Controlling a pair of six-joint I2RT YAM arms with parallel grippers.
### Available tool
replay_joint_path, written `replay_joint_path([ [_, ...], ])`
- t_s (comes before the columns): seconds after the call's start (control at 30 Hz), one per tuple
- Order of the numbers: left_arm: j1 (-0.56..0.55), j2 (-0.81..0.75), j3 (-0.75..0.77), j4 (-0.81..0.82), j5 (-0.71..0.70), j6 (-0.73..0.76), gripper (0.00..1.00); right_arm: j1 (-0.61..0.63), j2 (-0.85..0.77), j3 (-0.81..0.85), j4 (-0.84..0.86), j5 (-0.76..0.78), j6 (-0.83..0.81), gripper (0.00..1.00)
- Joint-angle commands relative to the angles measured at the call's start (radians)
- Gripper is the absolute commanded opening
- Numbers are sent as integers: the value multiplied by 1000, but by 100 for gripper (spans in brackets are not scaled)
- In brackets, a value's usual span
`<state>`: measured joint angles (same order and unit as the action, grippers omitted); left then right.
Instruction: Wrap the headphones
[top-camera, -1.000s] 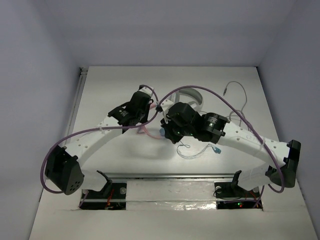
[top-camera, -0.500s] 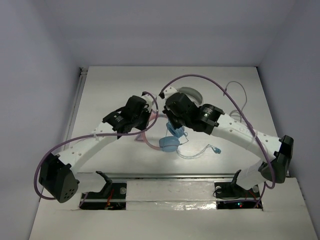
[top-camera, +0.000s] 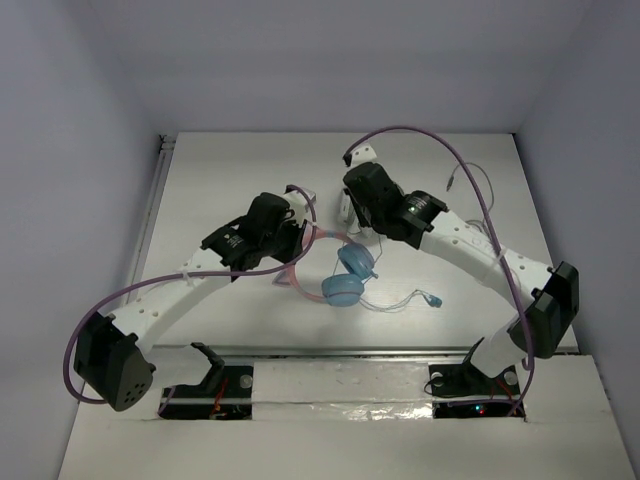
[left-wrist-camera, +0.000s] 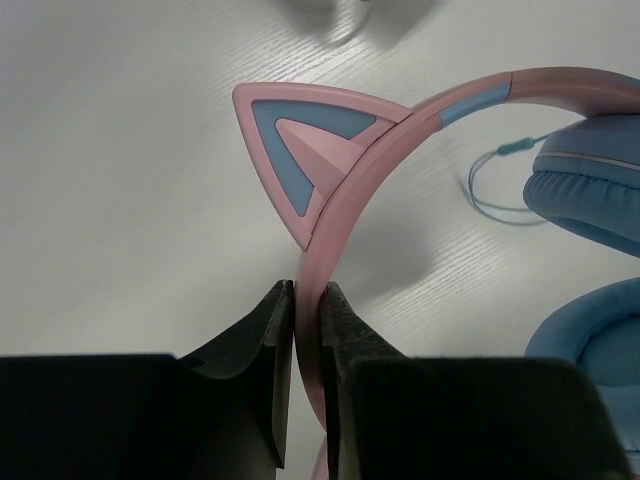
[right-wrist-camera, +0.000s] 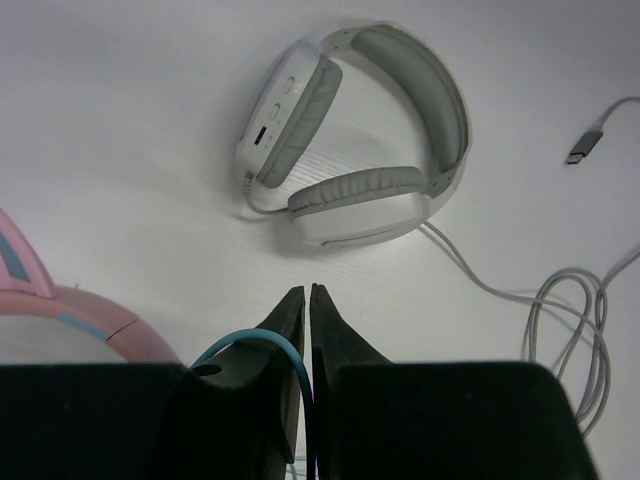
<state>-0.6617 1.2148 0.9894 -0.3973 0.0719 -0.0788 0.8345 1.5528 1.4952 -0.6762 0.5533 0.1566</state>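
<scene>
L gripper (left-wrist-camera: 308, 300) clenched on the pink headband (left-wrist-camera: 370, 170); R gripper (right-wrist-camera: 307, 300) seems to pinch the thin cable (right-wrist-camera: 250, 337) only lightly, so it may slip out when arm pulls

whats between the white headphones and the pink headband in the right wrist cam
Only bare table. In the right wrist view the white-and-grey headphones and the pink headband lie apart with nothing between them.
</scene>
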Motion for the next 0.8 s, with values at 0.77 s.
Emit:
replay_joint_path([
  [0.77, 2, -112, 198, 80, 164, -72, 0, -261, -261, -505, 703, -710, 221, 12],
])
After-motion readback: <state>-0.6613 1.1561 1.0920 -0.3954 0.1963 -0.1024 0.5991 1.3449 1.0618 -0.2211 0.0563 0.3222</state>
